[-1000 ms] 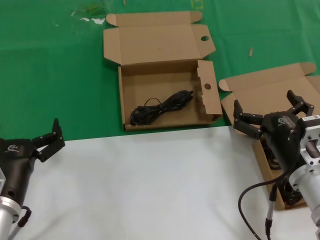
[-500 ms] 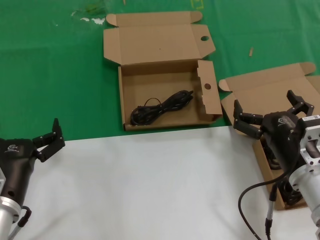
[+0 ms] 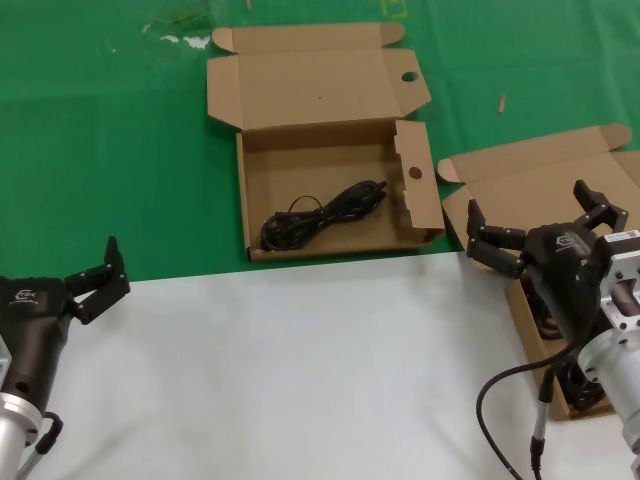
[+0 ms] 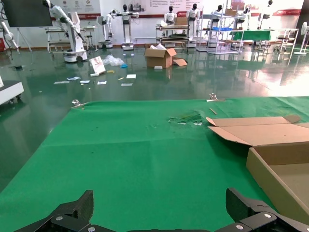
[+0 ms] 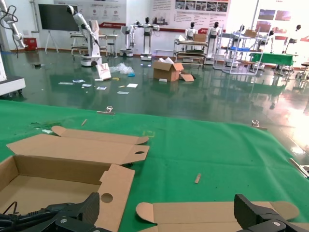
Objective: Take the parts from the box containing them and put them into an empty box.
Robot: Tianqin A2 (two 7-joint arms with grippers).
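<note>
The box with round holes (image 3: pixel 404 200) lies open at the centre of the green cloth. One bundle of thin black cable (image 3: pixel 322 215) lies inside it. The plain-lidded box (image 3: pixel 540 180) lies open at the right, and my right arm hides most of it. Dark cable (image 3: pixel 588 388) shows inside it beneath the arm. My right gripper (image 3: pixel 530 205) is open and empty above that box's open lid. In the right wrist view my right gripper (image 5: pixel 168 208) spans the plain lid (image 5: pixel 212 212), with the holed box (image 5: pixel 116 179) beside it. My left gripper (image 4: pixel 161 208) is open and empty, parked at the lower left (image 3: pixel 95 280).
A white sheet (image 3: pixel 300 370) covers the near half of the table, and green cloth (image 3: pixel 100 150) covers the far half. Small scraps (image 3: pixel 185 40) lie at the far edge. The robot's own thick black cable (image 3: pixel 500 400) loops by the right arm.
</note>
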